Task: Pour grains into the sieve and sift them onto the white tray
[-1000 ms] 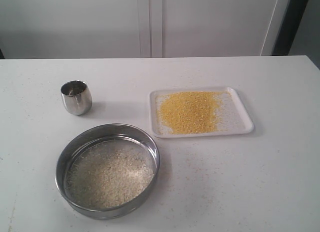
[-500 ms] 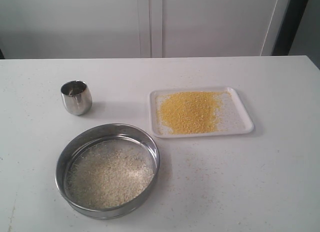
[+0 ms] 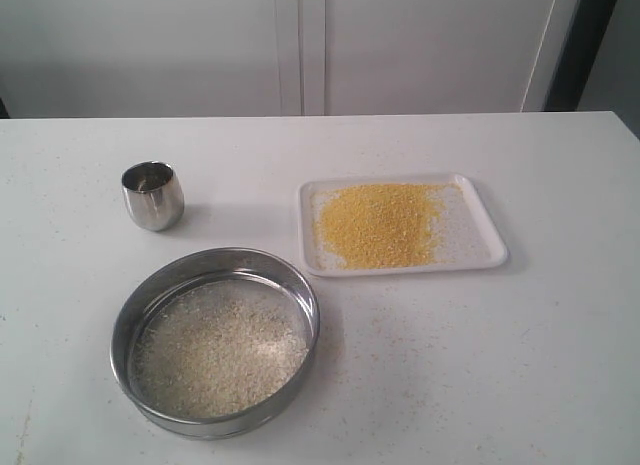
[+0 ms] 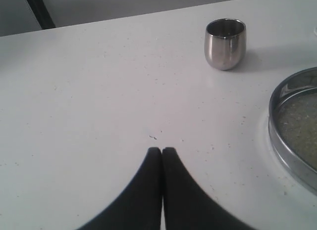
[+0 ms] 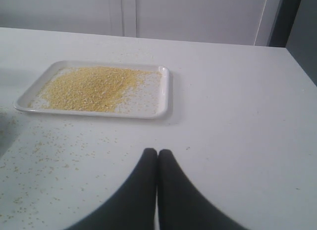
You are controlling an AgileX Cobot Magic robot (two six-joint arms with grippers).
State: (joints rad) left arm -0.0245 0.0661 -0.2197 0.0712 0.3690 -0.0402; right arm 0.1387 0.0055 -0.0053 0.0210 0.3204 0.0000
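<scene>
The sieve (image 3: 214, 341) rests on the table at the front left, its mesh covered with coarse pale grains (image 3: 222, 347); part of its rim (image 4: 292, 141) shows in the left wrist view. The white tray (image 3: 482, 247) lies to its right and further back, holding a heap of fine yellow grains (image 3: 380, 223), which also shows as yellow grains (image 5: 89, 89) on the tray (image 5: 163, 99) in the right wrist view. My left gripper (image 4: 161, 150) is shut and empty, off to the sieve's side. My right gripper (image 5: 157, 152) is shut and empty, short of the tray. Neither gripper appears in the exterior view.
A small rounded steel cup (image 3: 153, 195) stands upright behind the sieve, also seen as the cup (image 4: 225, 43) from the left wrist. Stray grains (image 5: 44, 151) are scattered over the white table between sieve and tray. Pale cabinet doors (image 3: 300, 45) close the back.
</scene>
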